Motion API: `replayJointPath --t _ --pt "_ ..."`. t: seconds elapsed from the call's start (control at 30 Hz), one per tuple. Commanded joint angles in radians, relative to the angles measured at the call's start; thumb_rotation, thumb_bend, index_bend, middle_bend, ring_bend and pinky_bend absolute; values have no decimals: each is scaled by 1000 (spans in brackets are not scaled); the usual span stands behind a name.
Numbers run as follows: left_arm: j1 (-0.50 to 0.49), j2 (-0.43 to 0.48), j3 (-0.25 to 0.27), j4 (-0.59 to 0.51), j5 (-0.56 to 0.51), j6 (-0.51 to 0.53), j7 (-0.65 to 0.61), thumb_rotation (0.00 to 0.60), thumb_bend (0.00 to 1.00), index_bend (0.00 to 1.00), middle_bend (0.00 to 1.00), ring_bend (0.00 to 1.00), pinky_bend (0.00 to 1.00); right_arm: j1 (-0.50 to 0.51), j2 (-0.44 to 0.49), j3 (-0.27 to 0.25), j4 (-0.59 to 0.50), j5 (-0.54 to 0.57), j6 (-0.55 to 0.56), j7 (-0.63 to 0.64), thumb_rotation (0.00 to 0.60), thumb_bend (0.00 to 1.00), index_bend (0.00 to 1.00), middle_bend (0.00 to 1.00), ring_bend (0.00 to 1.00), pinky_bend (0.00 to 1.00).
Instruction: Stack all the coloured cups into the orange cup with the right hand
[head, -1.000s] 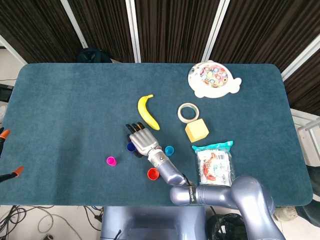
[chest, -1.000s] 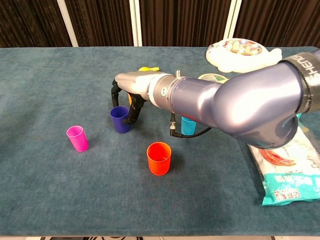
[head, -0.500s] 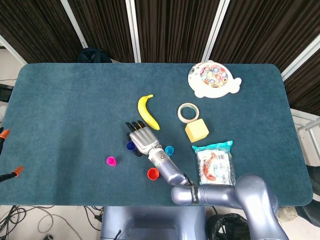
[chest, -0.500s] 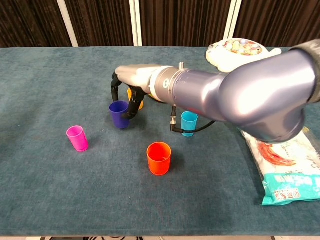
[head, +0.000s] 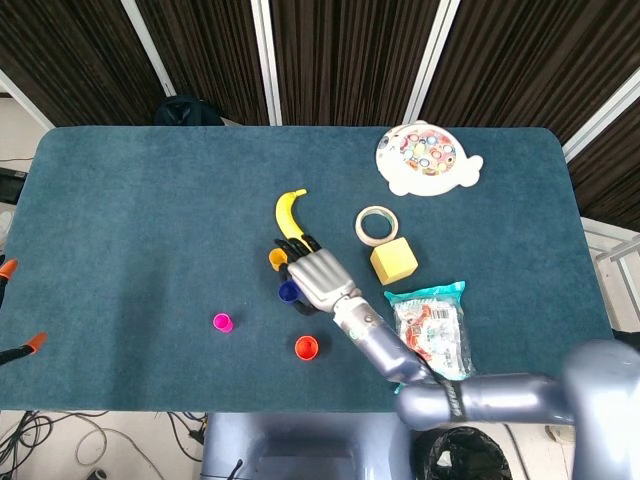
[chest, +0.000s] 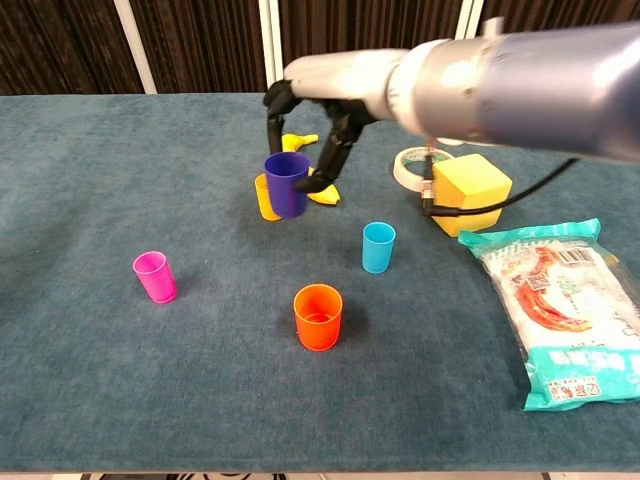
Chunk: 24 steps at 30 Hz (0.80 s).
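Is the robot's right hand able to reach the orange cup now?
Probably yes. The right hand holds the purple cup in the air, and nothing stands between it and the orange cup nearer the front.

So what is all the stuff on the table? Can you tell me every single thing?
cup: one, dark blue, lifted off the table
cup: one, orange-red, near front
cup: one, pink, front left
cup: one, light blue, middle
cup: one, yellow-orange, behind the blue one
banana: one, yellow, middle
tape roll: one, white, right of the banana
block: one, yellow, beside the tape roll
packet: one, teal and white, right
toy plate: one, white, far right
table: one, teal cloth
right hand: one, silver and black, holds the dark blue cup
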Motion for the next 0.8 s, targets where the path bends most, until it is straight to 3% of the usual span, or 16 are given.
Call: replayJointPath --t 0.03,0.43,0.8 --pt "-1 -3 1 1 -3 -4 6 600 0 0 0 0 53 -66 106 -40 -133 -43 43 8 600 433 514 0 0 0" --pt "-6 -11 2 6 -6 -16 17 600 0 0 0 0 52 -148 147 -126 -258 -238 144 -6 600 432 514 0 0 1" --pt "-11 -17 3 11 -11 -26 23 600 0 0 0 0 52 -173 126 -178 -303 -297 156 -31 600 433 513 0 0 9"
